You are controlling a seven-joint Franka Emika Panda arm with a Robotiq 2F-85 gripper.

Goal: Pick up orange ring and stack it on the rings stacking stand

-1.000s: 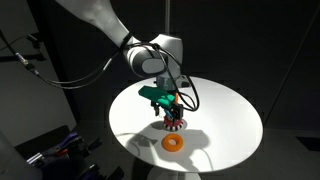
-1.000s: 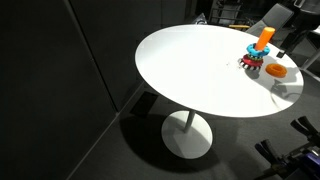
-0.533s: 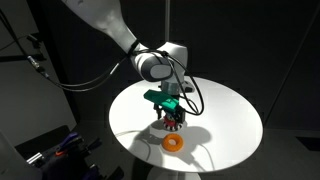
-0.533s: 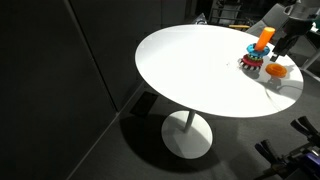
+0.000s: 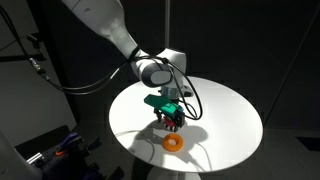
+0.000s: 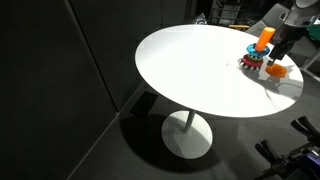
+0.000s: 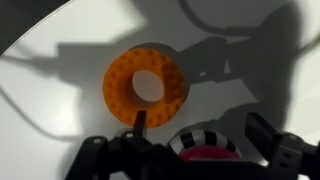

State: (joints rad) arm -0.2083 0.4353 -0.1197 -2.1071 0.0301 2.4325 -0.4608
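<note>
The orange ring (image 7: 146, 88) lies flat on the white table, in the upper middle of the wrist view; it also shows in both exterior views (image 5: 174, 142) (image 6: 276, 70). The rings stacking stand (image 6: 258, 57) stands just beside it, with an upright orange peg over red, blue and whitish rings. In the wrist view only its striped and red rings (image 7: 205, 147) show at the bottom, between my fingers. My gripper (image 7: 200, 130) is open and empty, hovering beside the stand, near the ring. It mostly hides the stand in an exterior view (image 5: 171, 117).
The round white table (image 5: 225, 110) (image 6: 190, 70) stands on a single pedestal in a dark room. The ring lies near the table's edge. Cables and dark equipment (image 5: 60, 150) sit beyond the table.
My gripper has moved lower and a little toward the orange ring. The ring and the stand have not moved.
</note>
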